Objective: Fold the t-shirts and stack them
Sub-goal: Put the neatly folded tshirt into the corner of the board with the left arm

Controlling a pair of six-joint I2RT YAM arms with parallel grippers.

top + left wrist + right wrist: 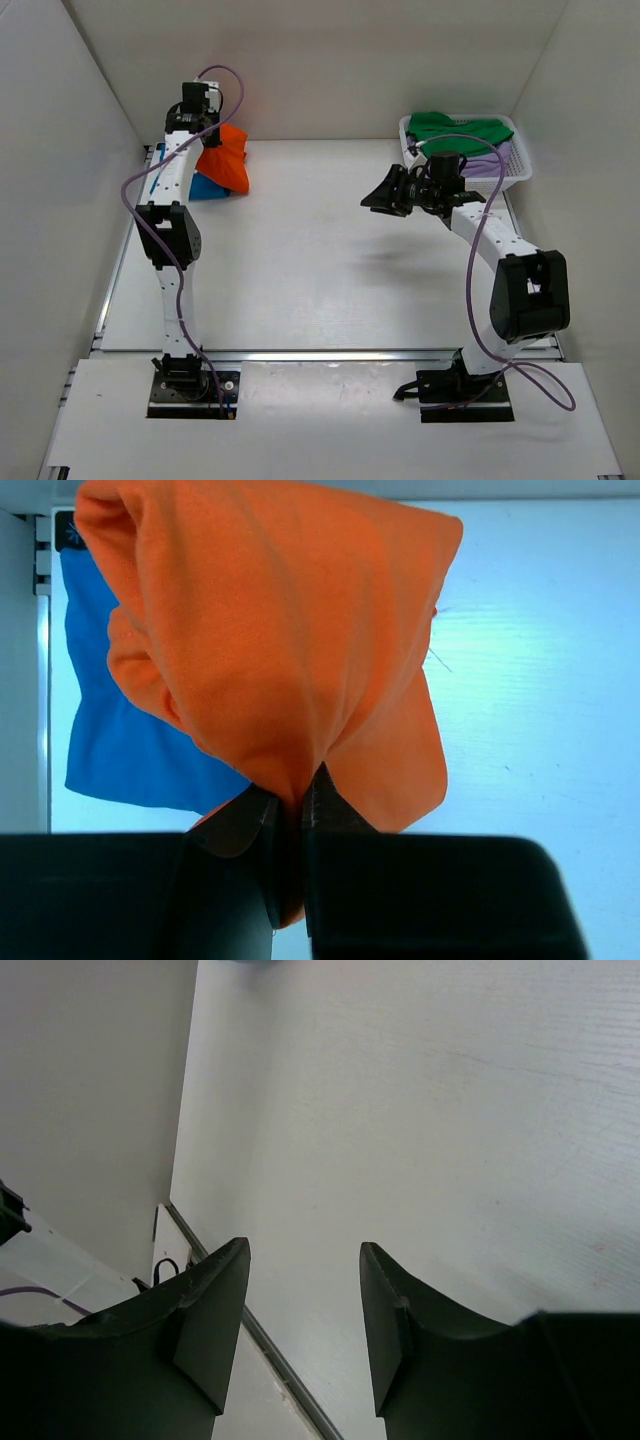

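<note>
My left gripper (212,137) is shut on the bright orange t-shirt (229,158) at the far left of the table and holds it bunched and hanging above the blue t-shirt (205,187). In the left wrist view the orange t-shirt (280,640) is pinched between the jaws of the left gripper (292,790), with the blue t-shirt (110,750) flat on the table behind it. My right gripper (383,195) is open and empty over the table, left of the basket; the right wrist view shows the right gripper (304,1255) with nothing between the jaws. A green t-shirt (455,129) lies on a pale lavender one (490,162) in the basket.
The white lattice basket (522,170) stands at the far right corner. White walls enclose the table on the left, back and right. A metal rail (330,355) runs along the near edge by the arm bases.
</note>
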